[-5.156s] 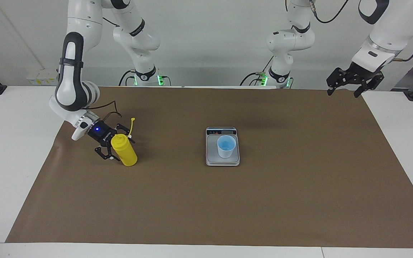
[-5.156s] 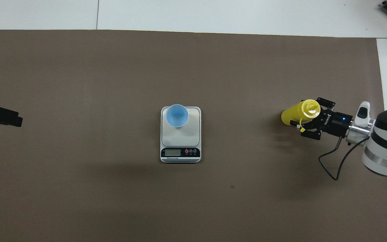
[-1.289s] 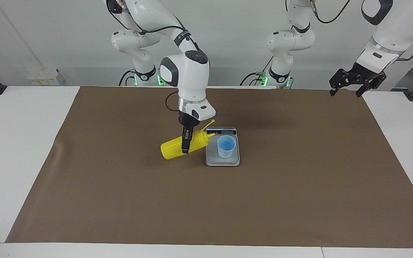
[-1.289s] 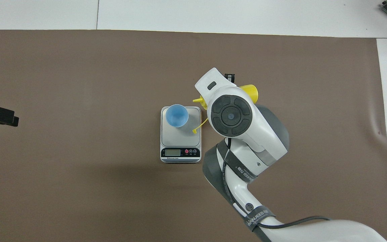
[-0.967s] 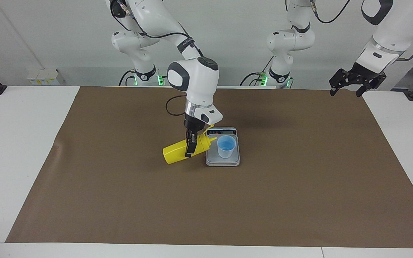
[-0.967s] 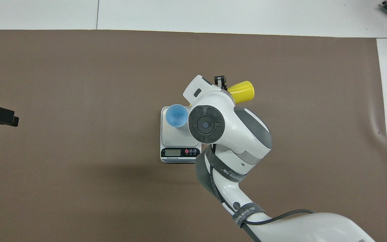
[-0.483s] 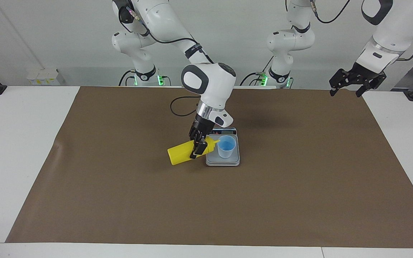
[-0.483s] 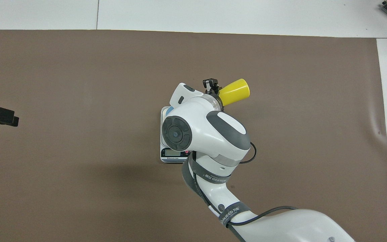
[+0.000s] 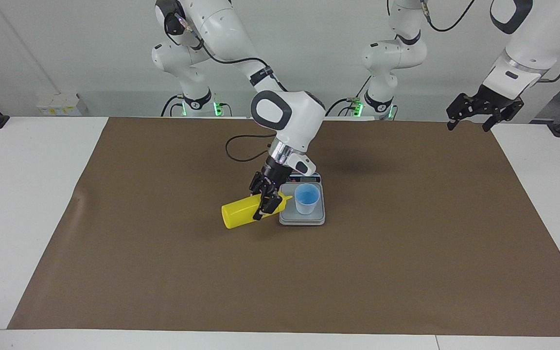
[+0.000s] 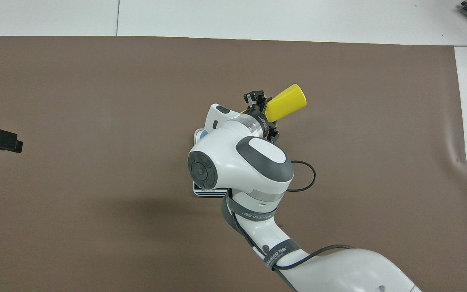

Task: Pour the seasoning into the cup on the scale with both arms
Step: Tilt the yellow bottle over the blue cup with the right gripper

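Our right gripper (image 9: 266, 200) pinches the yellow bottle (image 9: 242, 212) near its shoulder. Since half a second ago the bottle has swung flatter, its nozzle backing off the cup (image 9: 306, 198) rim, so we judge the pour is pausing or ending. The soft plastic bottle is conical-tipped; the tapered blue cup stands off-centre on the flat grey scale (image 9: 302, 218). Our left gripper (image 9: 478, 112) waits spread over the mat's left edge.

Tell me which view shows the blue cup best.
The facing view: the cup stands fully visible on the scale. In the overhead view the right arm covers it, leaving only a blue sliver.
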### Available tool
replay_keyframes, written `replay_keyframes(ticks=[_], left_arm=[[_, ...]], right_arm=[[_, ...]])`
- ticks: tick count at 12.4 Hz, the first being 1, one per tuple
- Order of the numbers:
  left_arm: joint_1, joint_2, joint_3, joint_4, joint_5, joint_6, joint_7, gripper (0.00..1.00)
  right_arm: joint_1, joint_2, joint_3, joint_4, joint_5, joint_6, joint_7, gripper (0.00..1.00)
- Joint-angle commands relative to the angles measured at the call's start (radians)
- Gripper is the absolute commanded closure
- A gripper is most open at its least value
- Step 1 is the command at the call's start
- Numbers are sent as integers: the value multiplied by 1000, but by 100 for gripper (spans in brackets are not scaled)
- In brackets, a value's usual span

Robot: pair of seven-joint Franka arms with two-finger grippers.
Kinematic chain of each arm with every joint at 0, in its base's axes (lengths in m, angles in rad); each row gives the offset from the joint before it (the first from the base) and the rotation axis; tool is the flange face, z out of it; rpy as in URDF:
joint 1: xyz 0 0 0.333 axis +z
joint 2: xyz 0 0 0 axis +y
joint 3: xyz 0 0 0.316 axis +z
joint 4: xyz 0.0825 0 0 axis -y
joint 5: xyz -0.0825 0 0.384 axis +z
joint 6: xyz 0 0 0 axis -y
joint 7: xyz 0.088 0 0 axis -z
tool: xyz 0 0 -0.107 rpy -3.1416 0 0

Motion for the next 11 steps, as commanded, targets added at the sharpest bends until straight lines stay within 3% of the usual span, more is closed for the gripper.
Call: replay_keyframes(ticks=[1, 11], left_arm=[[-1, -14, 2, -18, -1, -3, -11, 0], [-1, -14, 2, -18, -1, -3, -11, 0]], right_arm=[[8, 12, 3, 29, -47, -20, 11, 100], [29, 32, 3, 35, -41, -15, 14, 100]])
